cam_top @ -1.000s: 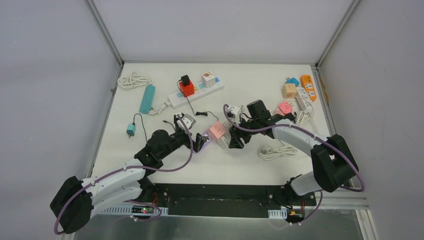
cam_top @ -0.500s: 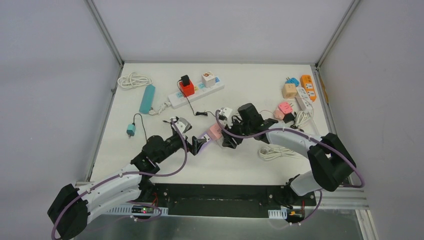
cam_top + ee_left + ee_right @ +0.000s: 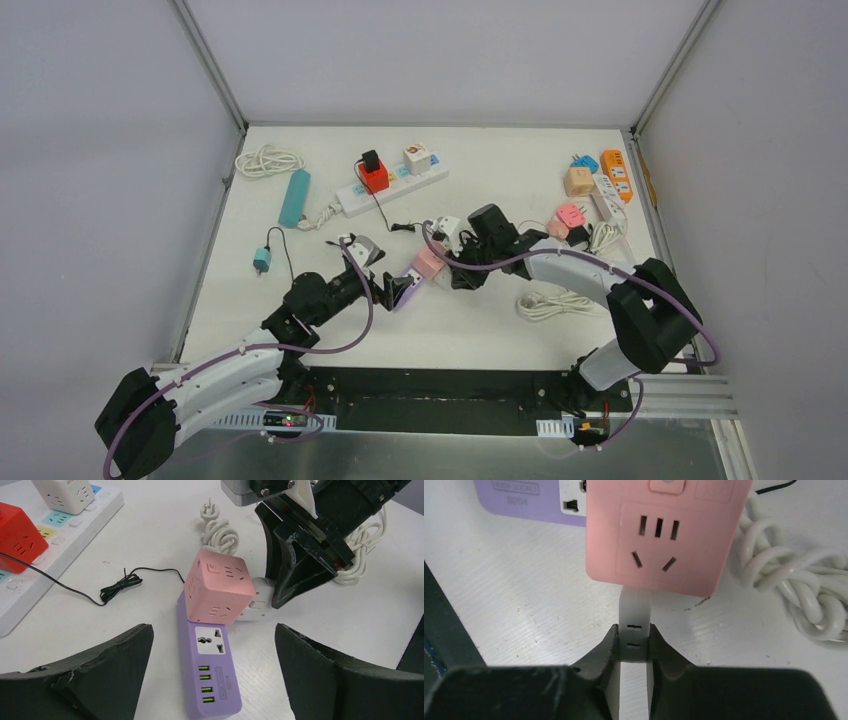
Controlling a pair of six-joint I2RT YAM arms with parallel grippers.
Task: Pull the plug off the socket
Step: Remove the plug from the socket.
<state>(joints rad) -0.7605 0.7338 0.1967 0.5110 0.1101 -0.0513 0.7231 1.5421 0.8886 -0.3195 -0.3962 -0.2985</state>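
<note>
A pink cube socket sits tilted on the far end of a purple power strip in the middle of the table. A white plug sticks out of the cube's side. My right gripper is shut on this white plug; it also shows in the top view. My left gripper is open, its fingers on either side of the purple strip without touching it. The cube and the plug show in the left wrist view.
A white power strip with a red cube and a white cube lies at the back. A teal strip lies at the back left. White cable coils lie near the right arm. Several adapters sit at the back right.
My right arm has moved left towards the pink cube, which shifted slightly left. My left arm has drawn back a little towards its base.
</note>
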